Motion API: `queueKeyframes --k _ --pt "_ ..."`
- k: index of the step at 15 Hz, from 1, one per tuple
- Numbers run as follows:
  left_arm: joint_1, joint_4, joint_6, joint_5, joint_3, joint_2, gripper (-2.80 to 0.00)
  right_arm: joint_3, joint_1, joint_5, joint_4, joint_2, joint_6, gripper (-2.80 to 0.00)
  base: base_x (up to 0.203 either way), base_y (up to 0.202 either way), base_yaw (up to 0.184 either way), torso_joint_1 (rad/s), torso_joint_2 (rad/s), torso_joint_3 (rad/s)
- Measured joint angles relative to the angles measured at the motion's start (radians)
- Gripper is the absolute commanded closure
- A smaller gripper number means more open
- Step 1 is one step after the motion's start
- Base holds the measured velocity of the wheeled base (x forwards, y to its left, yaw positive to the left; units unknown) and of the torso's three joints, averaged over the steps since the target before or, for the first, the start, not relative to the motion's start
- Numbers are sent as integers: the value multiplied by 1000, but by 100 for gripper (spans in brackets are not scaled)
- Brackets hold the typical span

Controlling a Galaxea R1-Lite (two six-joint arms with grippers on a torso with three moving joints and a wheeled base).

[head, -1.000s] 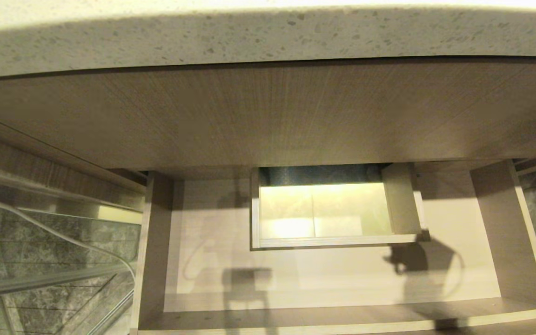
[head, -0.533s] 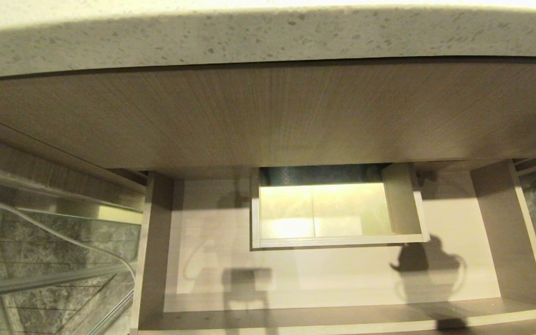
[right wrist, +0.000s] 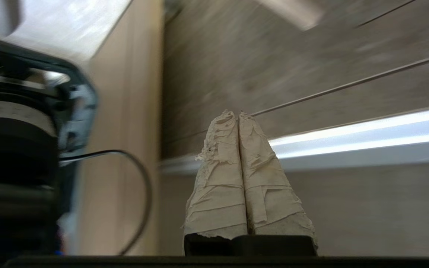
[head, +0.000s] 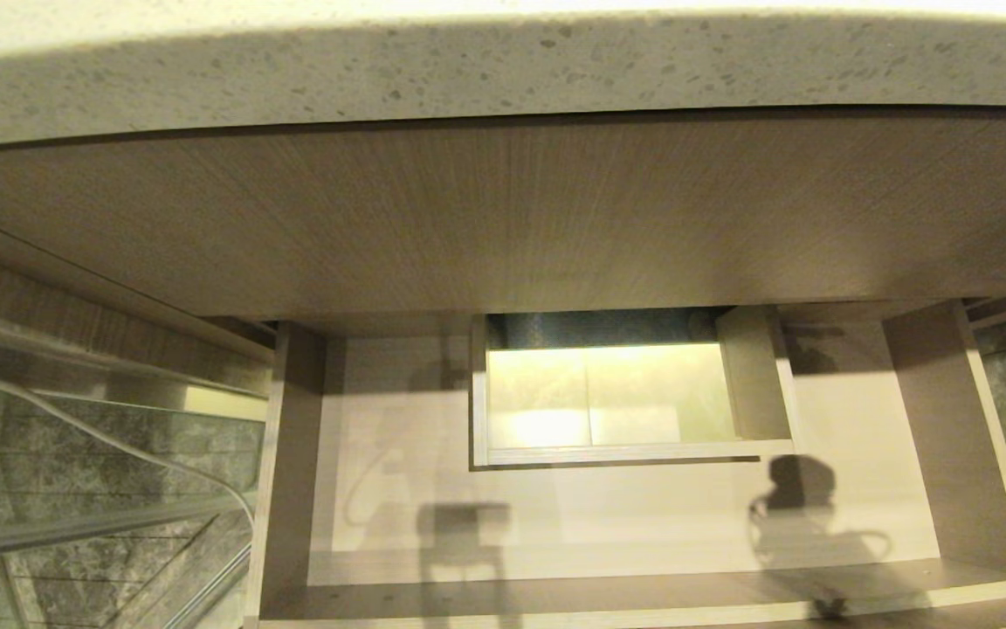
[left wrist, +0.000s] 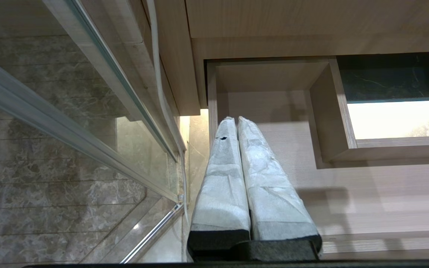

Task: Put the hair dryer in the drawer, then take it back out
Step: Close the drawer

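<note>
The drawer (head: 625, 515) stands pulled out below the counter, wide and shallow, pale wood-grain, with a boxed cut-out (head: 752, 376) in its middle. Its floor holds only shadows. The hair dryer is out of view in every frame. Neither gripper appears in the head view. In the left wrist view my left gripper (left wrist: 234, 120) is shut with nothing in it, its white-wrapped fingers (left wrist: 222, 178) hanging over the left wall of the drawer (left wrist: 348, 208). In the right wrist view my right gripper (right wrist: 235, 113) is also shut and empty, facing wood-grain panels.
A speckled stone counter (head: 503, 70) overhangs a tall wood-grain panel (head: 503, 218) above the drawer. A glass door (head: 75, 489) with a metal rail stands at the left, with a pale cable (left wrist: 155, 56) along it. A black cable (right wrist: 140, 178) loops beside my right gripper.
The dark shadow on the right side of the drawer floor has slid toward the drawer's front. The drawer and the rest of the head view are unchanged.
</note>
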Motion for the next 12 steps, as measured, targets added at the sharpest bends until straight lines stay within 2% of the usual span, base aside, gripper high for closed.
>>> queueKeyframes --k 5,8,10,12 --pt "0 0 0 0 0 0 0 46 -24 -1 -80 232 164 0 0 0 0 0 0 0" --pt "0 0 0 0 0 0 0 54 -45 0 -219 365 181 0 0 0 0 0 0 0" --pt "0 0 0 0 0 0 0 48 -88 1 -295 441 176 0 0 0 0 0 0 0" --pt "0 0 0 0 0 0 0 50 -138 -38 -370 495 157 0 0 0 0 0 0 0"
